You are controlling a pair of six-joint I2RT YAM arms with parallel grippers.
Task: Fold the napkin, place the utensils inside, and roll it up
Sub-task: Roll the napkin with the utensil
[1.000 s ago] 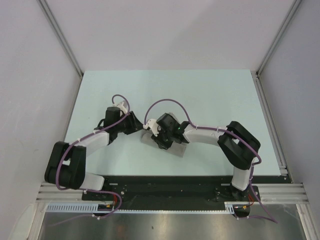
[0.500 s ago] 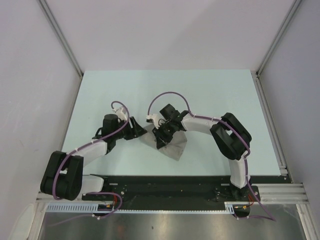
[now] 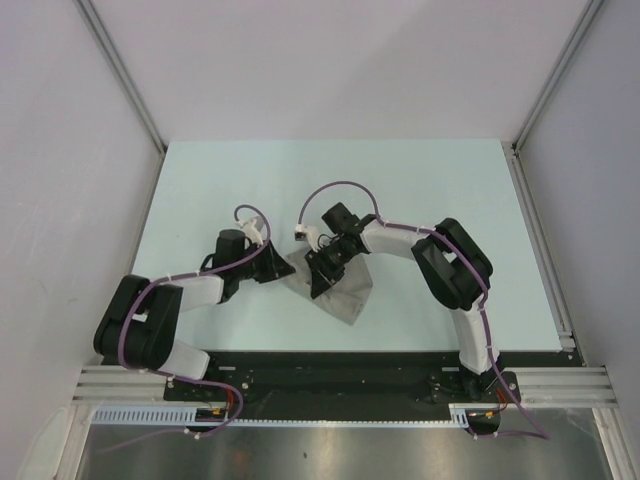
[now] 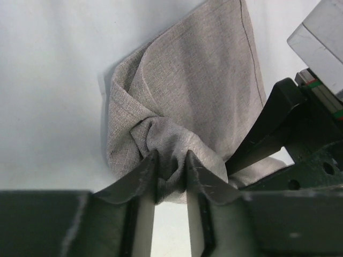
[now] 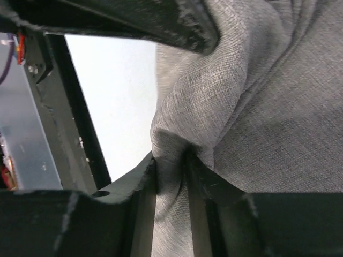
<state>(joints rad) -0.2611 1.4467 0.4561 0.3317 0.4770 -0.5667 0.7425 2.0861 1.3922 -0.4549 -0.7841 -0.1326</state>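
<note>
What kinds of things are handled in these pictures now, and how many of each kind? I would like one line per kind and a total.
Napkin: 1, held by the left gripper and the right gripper, each shut on the napkin
Total: 1

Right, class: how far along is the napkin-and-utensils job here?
Done: nothing neat; the napkin is bunched, not squarely folded. In hand: left and right jaws each pinch a fold of it. Left: finishing the fold, adding utensils, which no view shows, and rolling.
</note>
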